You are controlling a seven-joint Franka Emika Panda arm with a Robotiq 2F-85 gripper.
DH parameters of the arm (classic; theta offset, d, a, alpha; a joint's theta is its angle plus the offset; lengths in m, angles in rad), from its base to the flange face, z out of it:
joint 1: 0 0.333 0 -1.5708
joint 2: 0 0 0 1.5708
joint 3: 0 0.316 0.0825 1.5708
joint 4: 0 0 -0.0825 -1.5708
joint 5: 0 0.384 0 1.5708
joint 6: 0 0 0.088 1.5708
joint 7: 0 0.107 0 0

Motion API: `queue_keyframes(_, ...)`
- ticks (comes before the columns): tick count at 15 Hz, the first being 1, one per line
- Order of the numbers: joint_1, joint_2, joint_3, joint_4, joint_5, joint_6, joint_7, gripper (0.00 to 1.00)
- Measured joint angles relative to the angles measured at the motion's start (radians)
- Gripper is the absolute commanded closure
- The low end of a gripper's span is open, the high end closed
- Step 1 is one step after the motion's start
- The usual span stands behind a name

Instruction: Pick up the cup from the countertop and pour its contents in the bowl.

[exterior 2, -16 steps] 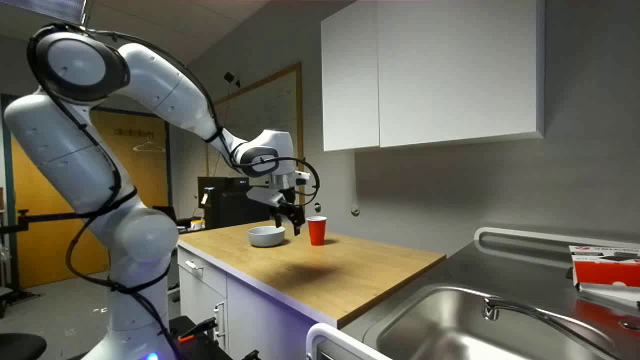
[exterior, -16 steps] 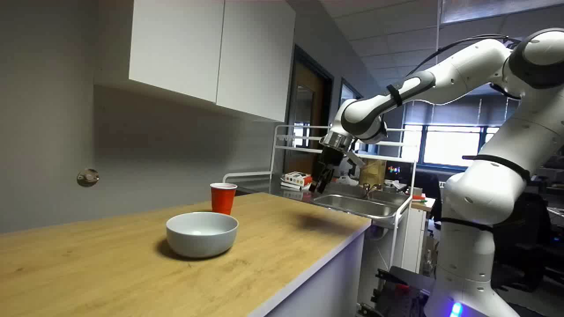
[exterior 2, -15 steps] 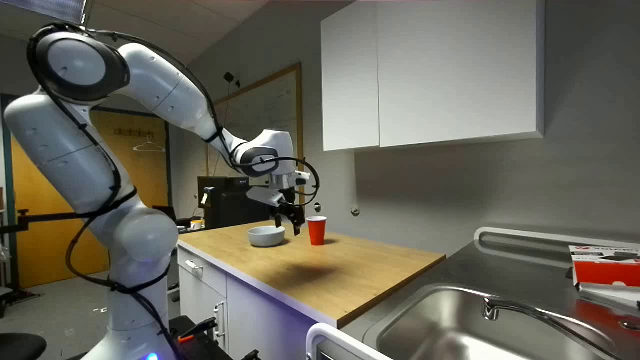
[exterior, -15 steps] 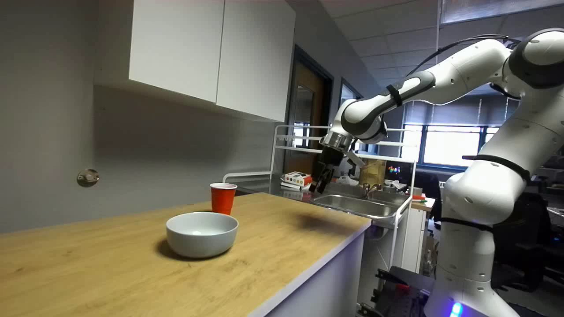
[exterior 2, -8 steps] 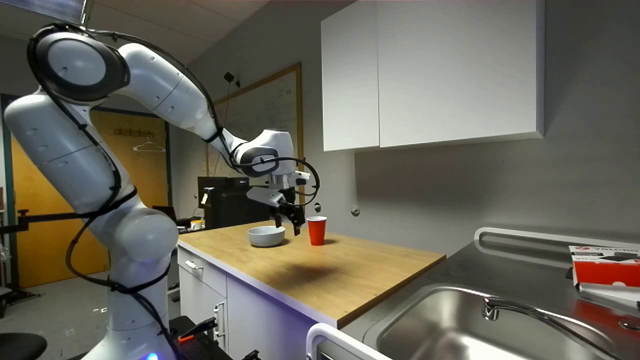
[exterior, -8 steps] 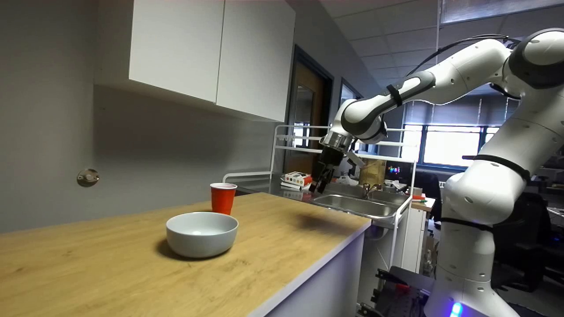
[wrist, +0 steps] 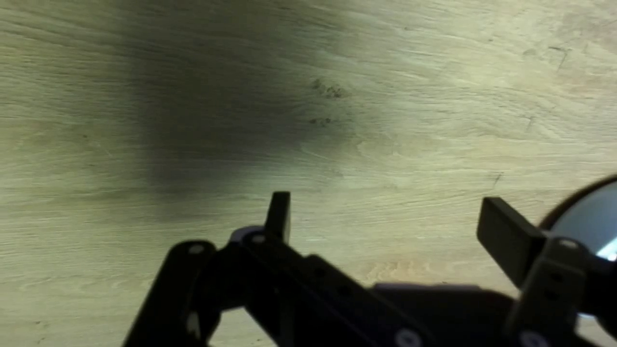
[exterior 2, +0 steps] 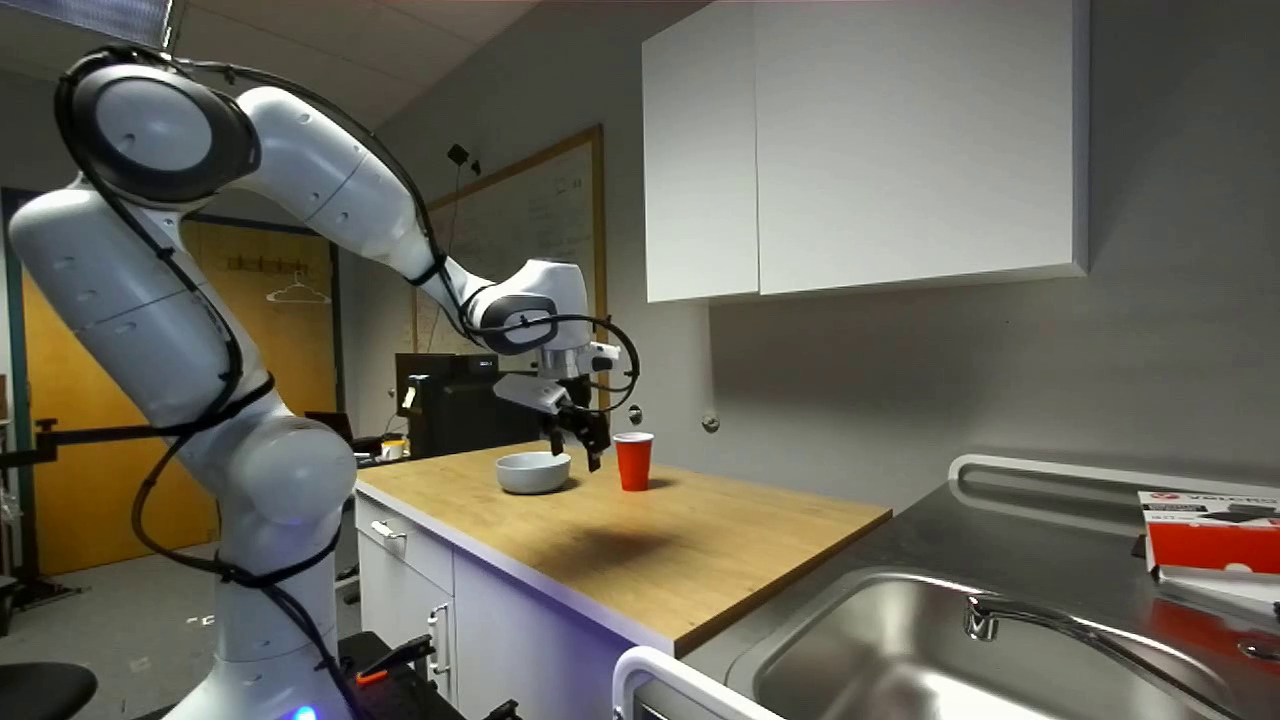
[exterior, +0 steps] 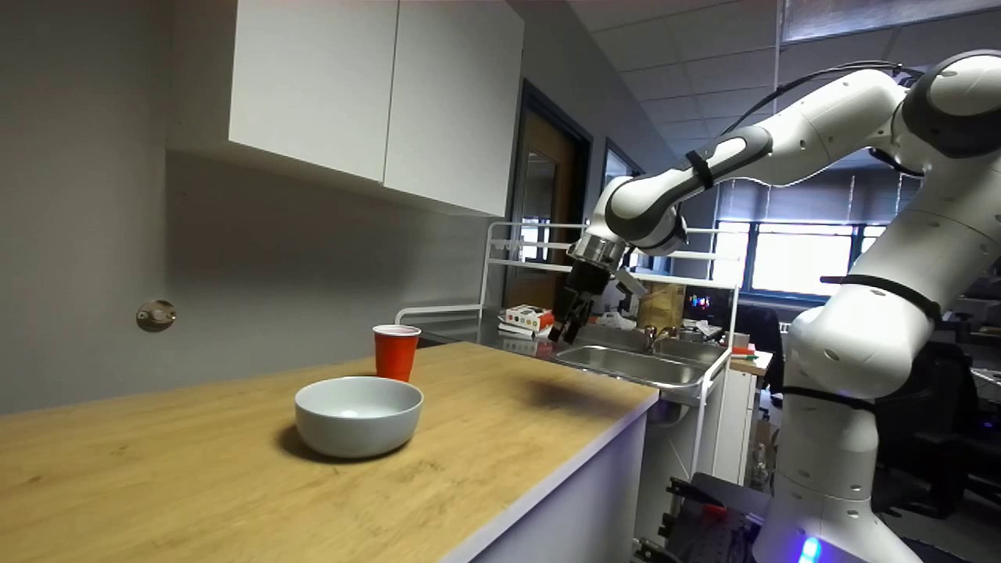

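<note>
The red cup [exterior: 395,356] stands upright on the light-wood countertop [exterior: 500,422], just behind the bowl [exterior: 358,422] in an exterior view; the cup [exterior 2: 633,463] and bowl [exterior 2: 533,474] also show in an exterior view with a gap between them. The cup's contents are hidden. My gripper [exterior 2: 576,456] is open and empty, pointing down above the countertop, apart from both. It shows in an exterior view [exterior: 561,335] above the counter's sink end. In the wrist view, the open fingers [wrist: 388,217] have bare wood between them; part of the bowl [wrist: 590,221] shows at right. The cup is out of that view.
A white wall cabinet [exterior 2: 900,150] hangs above the back of the countertop. A sink [exterior 2: 880,640] with a faucet [exterior 2: 1060,625] adjoins one end. A red-and-white box [exterior 2: 1210,540] lies beside the sink. A white rack [exterior: 610,274] stands around the sink.
</note>
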Motion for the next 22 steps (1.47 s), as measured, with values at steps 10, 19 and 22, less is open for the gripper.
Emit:
queue_keyframes(10, -0.016, 0.114, 0.041, 0.072, 0.006, 0.084, 0.034, 0.00)
queue_keyframes(19, 0.036, 0.303, 0.185, 0.331, 0.020, 0.158, 0.172, 0.00)
queue_keyframes(22, 0.035, 0.410, 0.214, 0.452, -0.011, 0.166, 0.225, 0.00)
